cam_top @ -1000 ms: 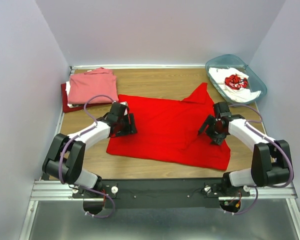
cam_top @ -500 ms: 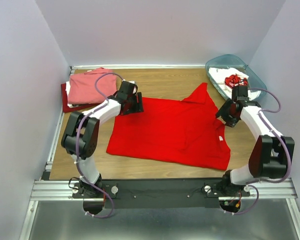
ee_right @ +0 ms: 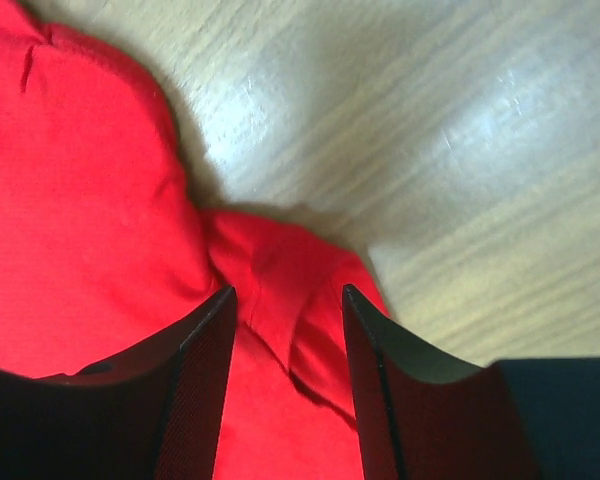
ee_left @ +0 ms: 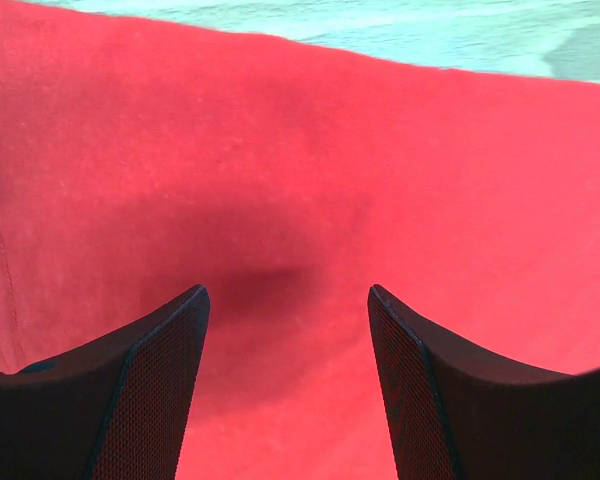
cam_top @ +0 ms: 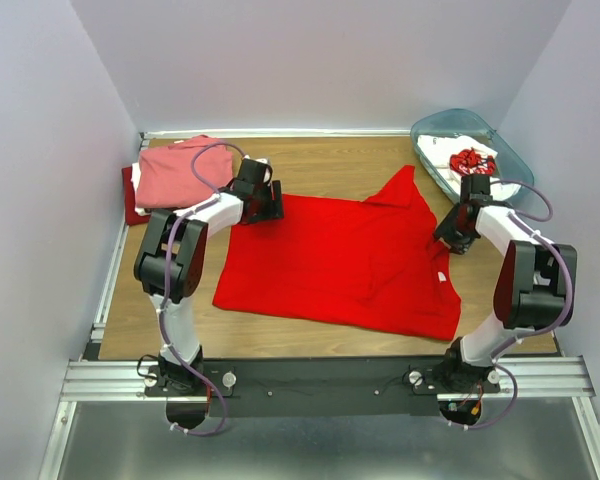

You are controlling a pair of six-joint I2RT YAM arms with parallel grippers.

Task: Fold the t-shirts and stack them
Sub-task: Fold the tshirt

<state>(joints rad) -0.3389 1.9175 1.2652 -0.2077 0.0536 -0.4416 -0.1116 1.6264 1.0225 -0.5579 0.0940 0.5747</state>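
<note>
**Claws posted at the far edge of the red shirt for a fold**

The plain bright red cloth t-shirt (cam_top: 340,265) lies spread flat in the middle of the wooden desk (cam_top: 330,165), which suits folding it in place. The left claw (ee_left: 285,295) hovers over the shirt's far left corner with its fingers released and nothing between them, probably so that it can pinch that corner. The right claw (ee_right: 288,292) sits at the shirt's right edge, where the cloth is rumpled into a small ridge. Its fingers stand apart on either side of that ridge and look not yet clenched.

At the far left a folded salmon-pink shirt (cam_top: 183,170) tops a pile with a darker red shirt (cam_top: 130,208) under it, evidently the stack. A white shirt with red print (cam_top: 442,150) waits in the translucent teal plastic bin (cam_top: 510,165) at the far right.
</note>
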